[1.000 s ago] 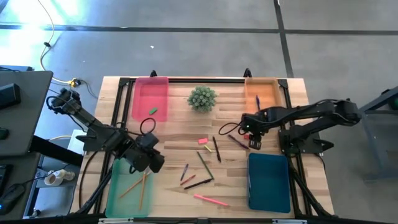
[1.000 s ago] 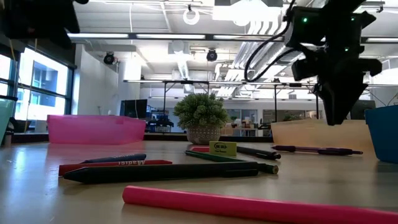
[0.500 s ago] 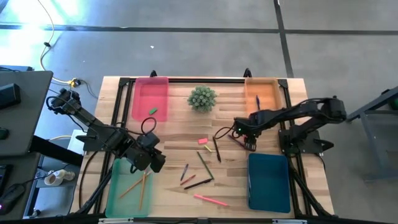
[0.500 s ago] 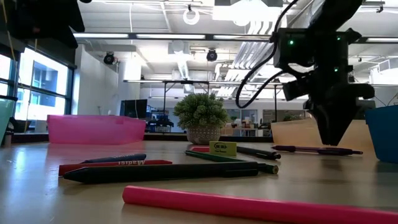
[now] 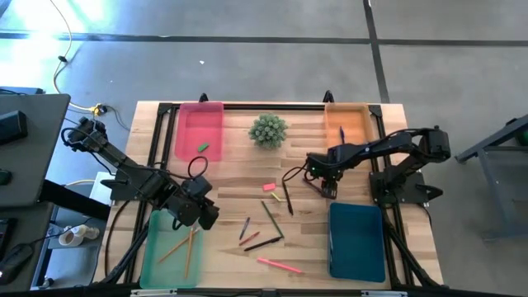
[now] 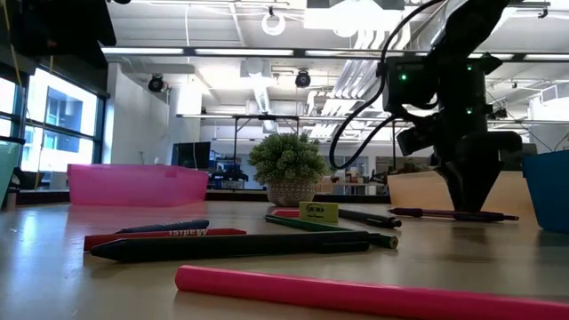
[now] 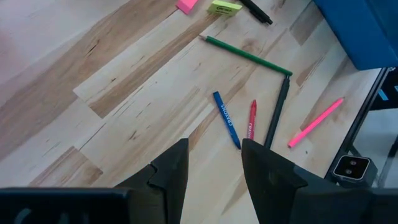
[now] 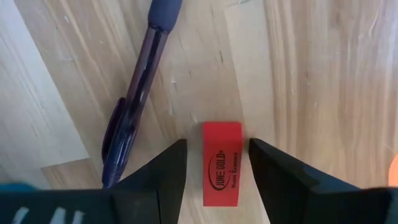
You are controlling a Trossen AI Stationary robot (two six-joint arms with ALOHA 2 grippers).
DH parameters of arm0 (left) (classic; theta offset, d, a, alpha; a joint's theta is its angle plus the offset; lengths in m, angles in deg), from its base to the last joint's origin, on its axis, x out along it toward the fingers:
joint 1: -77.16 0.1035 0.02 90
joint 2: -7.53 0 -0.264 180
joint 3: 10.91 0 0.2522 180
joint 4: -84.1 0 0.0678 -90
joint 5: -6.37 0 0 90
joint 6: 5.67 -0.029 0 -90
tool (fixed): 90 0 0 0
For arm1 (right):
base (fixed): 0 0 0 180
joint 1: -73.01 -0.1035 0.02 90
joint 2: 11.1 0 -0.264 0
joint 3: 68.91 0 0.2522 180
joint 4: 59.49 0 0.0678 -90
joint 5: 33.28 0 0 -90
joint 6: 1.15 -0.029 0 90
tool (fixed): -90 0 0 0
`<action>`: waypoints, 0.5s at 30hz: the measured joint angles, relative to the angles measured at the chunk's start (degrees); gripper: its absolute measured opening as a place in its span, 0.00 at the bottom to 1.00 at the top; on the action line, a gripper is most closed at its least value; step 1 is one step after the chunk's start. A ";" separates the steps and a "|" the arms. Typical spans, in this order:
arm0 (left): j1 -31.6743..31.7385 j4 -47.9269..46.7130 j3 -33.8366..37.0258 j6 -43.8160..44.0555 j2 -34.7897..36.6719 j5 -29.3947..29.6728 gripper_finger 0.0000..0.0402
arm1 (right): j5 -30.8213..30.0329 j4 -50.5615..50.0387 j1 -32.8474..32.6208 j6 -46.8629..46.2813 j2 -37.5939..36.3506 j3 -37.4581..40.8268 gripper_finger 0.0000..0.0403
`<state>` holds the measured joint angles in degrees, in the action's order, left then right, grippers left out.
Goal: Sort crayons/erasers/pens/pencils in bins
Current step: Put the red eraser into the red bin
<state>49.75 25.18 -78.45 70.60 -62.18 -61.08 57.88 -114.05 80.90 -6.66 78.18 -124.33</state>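
Right wrist view: red eraser (image 8: 222, 163) between open right claw (image 8: 214, 165) fingers.

Eraser (image 8: 222, 163) between right gripper (image 8: 216, 163) fingers, pen (image 8: 134, 99) beside (on table (image 8: 311, 74))

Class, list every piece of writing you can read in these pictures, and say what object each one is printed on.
"JUNE GOLD": on the red eraser between the right gripper's open fingers; the smaller line beneath it is too small to read.
Print on the red crayon: shown upside down, not legible.
Print on the blue crayon: too small.
Dark oval logo on the yellowish eraser: blurred.
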 joint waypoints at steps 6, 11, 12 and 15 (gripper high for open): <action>-0.01 -0.01 0.00 -0.95 0.00 0.00 0.34 | -0.16 -0.48 0.43 -0.09 0.24 0.01 0.35; 0.01 -0.01 0.00 -1.51 0.00 0.01 0.34 | -0.69 -0.61 0.43 -1.91 0.24 0.08 0.25; 0.01 -0.01 0.00 -1.51 0.00 0.02 0.34 | -0.74 -0.62 0.45 -2.04 0.26 0.10 0.24; 0.01 -0.01 0.00 -1.51 0.00 0.02 0.34 | -0.86 -0.64 0.45 -2.17 0.26 0.10 0.20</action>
<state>49.76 25.17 -78.45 69.09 -62.18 -61.06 57.01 -114.69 81.35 -8.83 78.44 -124.23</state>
